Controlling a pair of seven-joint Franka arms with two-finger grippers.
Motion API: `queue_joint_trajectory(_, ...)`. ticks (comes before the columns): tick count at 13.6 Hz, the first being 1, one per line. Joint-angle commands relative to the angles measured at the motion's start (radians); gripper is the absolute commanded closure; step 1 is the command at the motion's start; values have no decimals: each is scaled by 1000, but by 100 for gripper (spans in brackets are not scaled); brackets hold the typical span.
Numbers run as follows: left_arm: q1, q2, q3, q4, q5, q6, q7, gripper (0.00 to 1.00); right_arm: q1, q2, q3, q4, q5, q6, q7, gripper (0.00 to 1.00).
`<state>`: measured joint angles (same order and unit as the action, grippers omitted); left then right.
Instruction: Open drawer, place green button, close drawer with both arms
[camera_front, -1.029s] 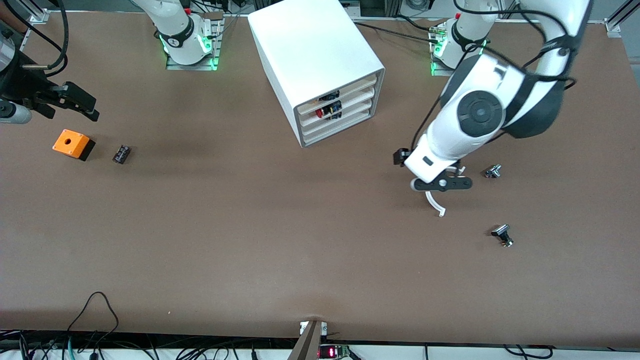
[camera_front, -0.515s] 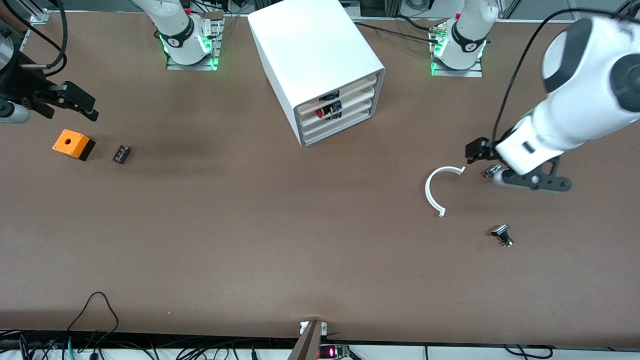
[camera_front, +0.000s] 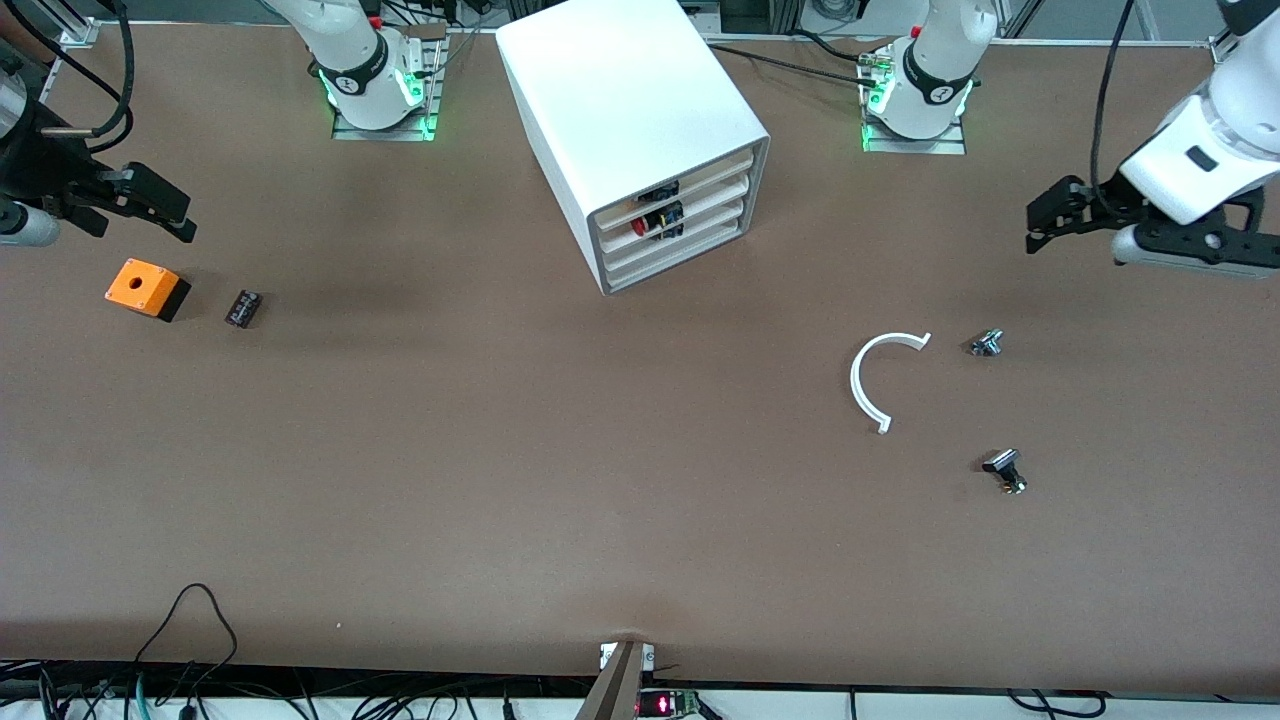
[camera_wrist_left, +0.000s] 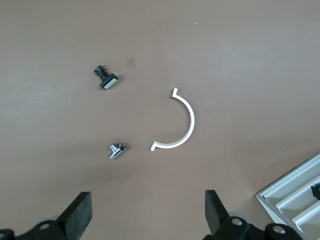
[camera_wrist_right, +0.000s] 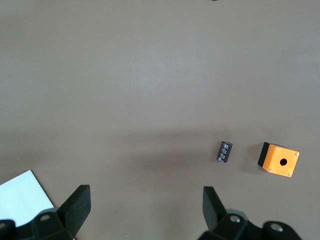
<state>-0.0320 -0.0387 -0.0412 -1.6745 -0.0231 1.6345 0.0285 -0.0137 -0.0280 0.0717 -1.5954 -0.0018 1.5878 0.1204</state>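
Note:
The white cabinet (camera_front: 640, 120) stands between the two arm bases, and all four white drawers (camera_front: 690, 215) are pushed in. A red-capped button (camera_front: 641, 226) and a black part (camera_front: 660, 191) show at the drawer fronts. I see no green cap anywhere, so the green button is hidden or out of view. My left gripper (camera_front: 1045, 215) is open and empty, up over bare table at the left arm's end; in the left wrist view (camera_wrist_left: 147, 210) its fingers stand wide apart. My right gripper (camera_front: 165, 210) is open and empty over the right arm's end (camera_wrist_right: 144, 205), above the orange box.
A white C-shaped strip (camera_front: 872, 380) (camera_wrist_left: 181, 122), a small metal part (camera_front: 986, 343) (camera_wrist_left: 117, 150) and a black capped part (camera_front: 1004, 468) (camera_wrist_left: 106, 79) lie toward the left arm's end. An orange box with a round hole (camera_front: 146, 288) (camera_wrist_right: 278, 160) and a small black component (camera_front: 242, 307) (camera_wrist_right: 225, 151) lie toward the right arm's end.
My left arm has swung away from over the white C-shaped strip toward the left arm's end of the table and has risen. The right arm has not moved.

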Motion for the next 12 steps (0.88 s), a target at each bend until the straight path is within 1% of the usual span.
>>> queue_joint_trajectory(1,-9,-32,41,-40,-9,19,22,1,-12,5,10,23,-4,-22,-8,1)
queue_joint_trajectory(4,-8,-27,41,-40,-4,15,42,1,-12,5,11,26,-4,-22,-7,1)
queue_joint_trajectory(6,0,-6,41,-25,-4,1,48,1,-12,5,11,26,-4,-22,-5,1)
queue_joint_trajectory(12,3,-4,30,-22,-4,-2,47,1,-12,5,11,26,-4,-22,-5,1)
